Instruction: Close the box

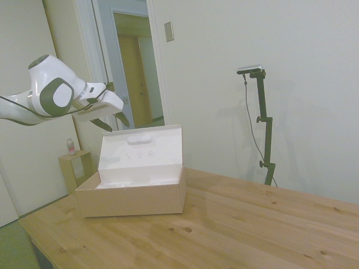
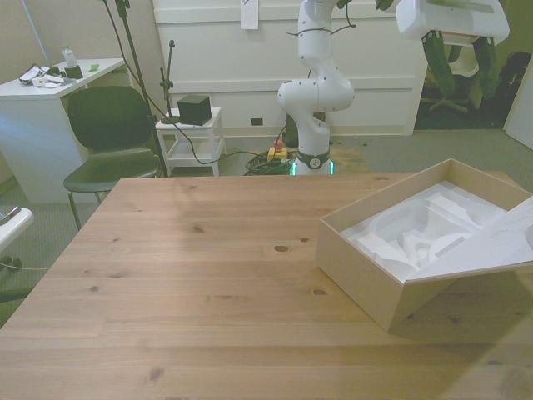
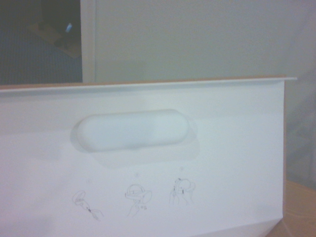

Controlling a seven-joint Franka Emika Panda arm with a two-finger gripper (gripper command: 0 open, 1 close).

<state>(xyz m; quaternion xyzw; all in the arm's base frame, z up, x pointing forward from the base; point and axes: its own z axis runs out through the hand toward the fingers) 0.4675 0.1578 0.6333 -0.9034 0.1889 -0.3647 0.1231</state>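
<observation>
The tan cardboard box [image 1: 132, 200] stands open on the wooden table, showing its white moulded inside [image 2: 416, 237]. Its hinged lid [image 1: 143, 148] rises nearly upright from the back edge, with the oval handle cut-out [image 1: 140, 138] near the top. In the wrist view the lid's white inner face [image 3: 148, 173] fills the picture, with the oval cut-out [image 3: 132, 130] in the middle and small drawings below it. My gripper [image 1: 112, 122] hangs open in the air, in front of the lid's inner face, holding nothing. In the front view the gripper [image 2: 460, 83] is above the box [image 2: 358, 267], fingers apart.
A small wooden cube stand [image 1: 76, 168] with a little bottle [image 1: 70, 146] on it stands beyond the table. Behind the table in the front view are a dark chair [image 2: 112, 133], a white desk [image 2: 50, 92] and a white cart [image 2: 191, 137]. Bare tabletop [image 2: 191, 267] spreads beside the box.
</observation>
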